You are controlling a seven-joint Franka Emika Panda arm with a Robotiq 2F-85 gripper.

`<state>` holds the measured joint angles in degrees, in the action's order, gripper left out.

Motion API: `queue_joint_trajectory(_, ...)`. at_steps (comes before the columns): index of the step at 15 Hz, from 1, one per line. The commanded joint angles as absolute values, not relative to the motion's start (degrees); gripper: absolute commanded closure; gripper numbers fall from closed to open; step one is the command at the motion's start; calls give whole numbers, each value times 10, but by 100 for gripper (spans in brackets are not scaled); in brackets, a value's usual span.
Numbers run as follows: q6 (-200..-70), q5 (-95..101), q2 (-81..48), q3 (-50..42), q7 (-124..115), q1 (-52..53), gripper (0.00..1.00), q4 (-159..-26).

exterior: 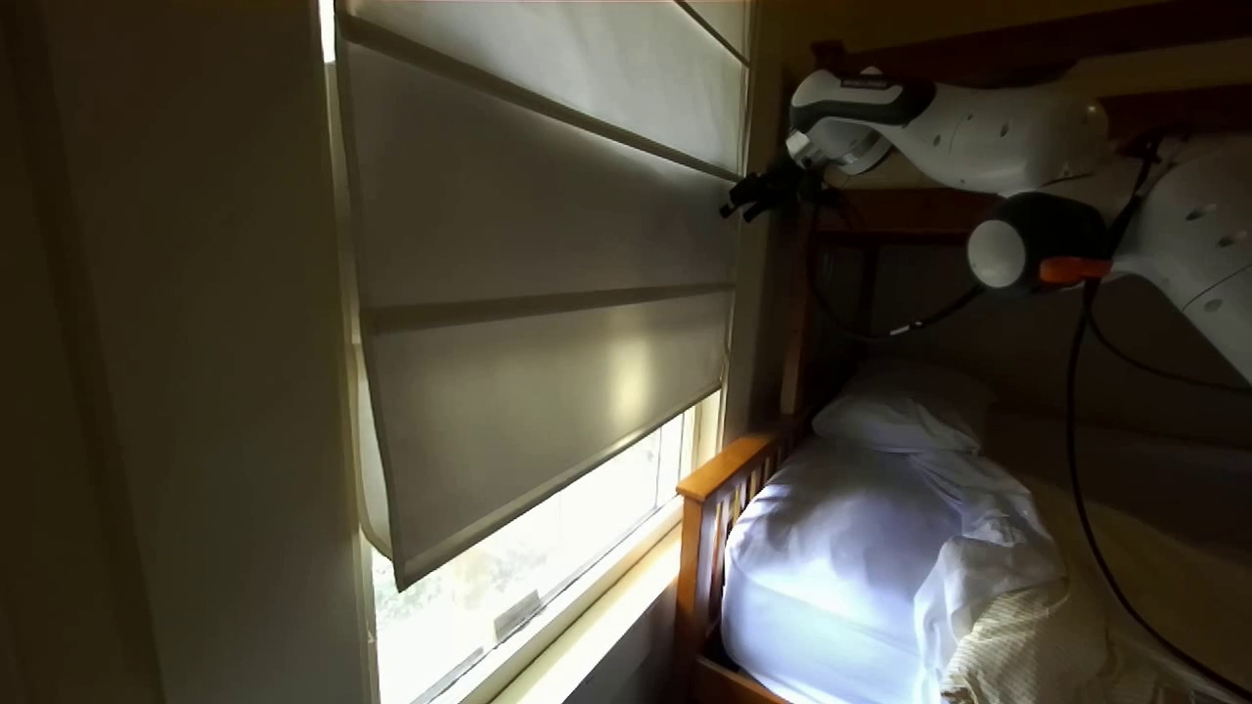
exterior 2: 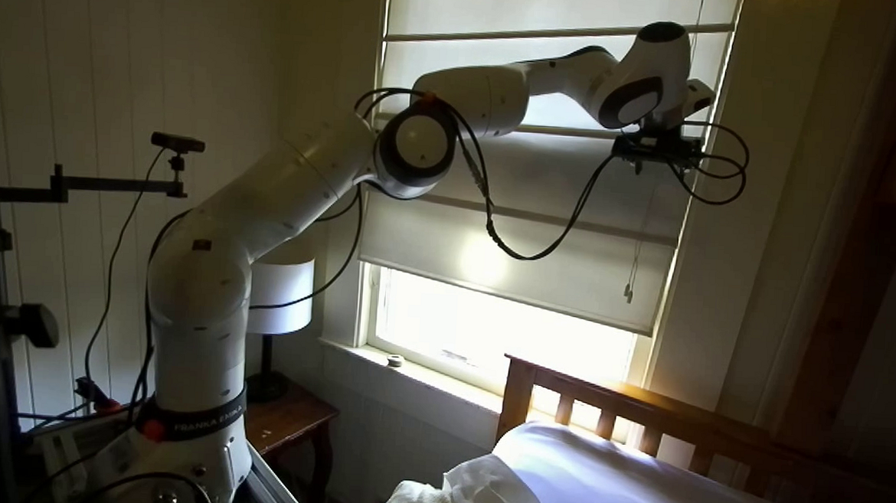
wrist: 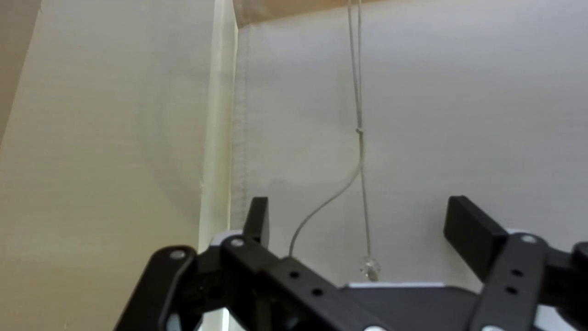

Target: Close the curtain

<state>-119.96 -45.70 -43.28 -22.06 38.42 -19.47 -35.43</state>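
The curtain [exterior: 538, 205] is hung across the window [exterior 2: 505, 323], the lowest glass not yet covered, and before it the gripper [wrist: 363, 225] is spread with nothing pinched, a thin cord [wrist: 360, 138] being seen between the jaws at a depth that cannot be told. If the jaws were closed too soon or off to a side, the cord could be missed, or only 1 of its 2 lower strands caught. The black cable [exterior 2: 524, 257], looped before the curtain, might be snagged, and room below is narrowed by the wooden bed end [exterior: 738, 462].
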Motion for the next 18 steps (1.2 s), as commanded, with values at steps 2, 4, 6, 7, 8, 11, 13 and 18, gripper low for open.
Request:
queue_joint_trajectory(2, -1198, -471, -452, -206, 361, -208, 31, -330)
queue_joint_trajectory(4, -1187, -476, -456, -196, 355, -216, 47, -329)
queue_joint_trajectory(6, -1176, -483, -464, -185, 350, -226, 60, -324)
queue_joint_trajectory(7, -1170, -489, -468, -177, 351, -233, 68, -323)
queue_joint_trajectory(8, -1166, -491, -471, -172, 351, -238, 74, -321)
queue_joint_trajectory(11, -1153, -493, -477, -156, 352, -253, 96, -317)
queue_joint_trajectory(13, -1137, -483, -472, -154, 347, -256, 100, -318)
queue_joint_trajectory(18, -1069, -469, -441, -161, 343, -259, 99, -313)
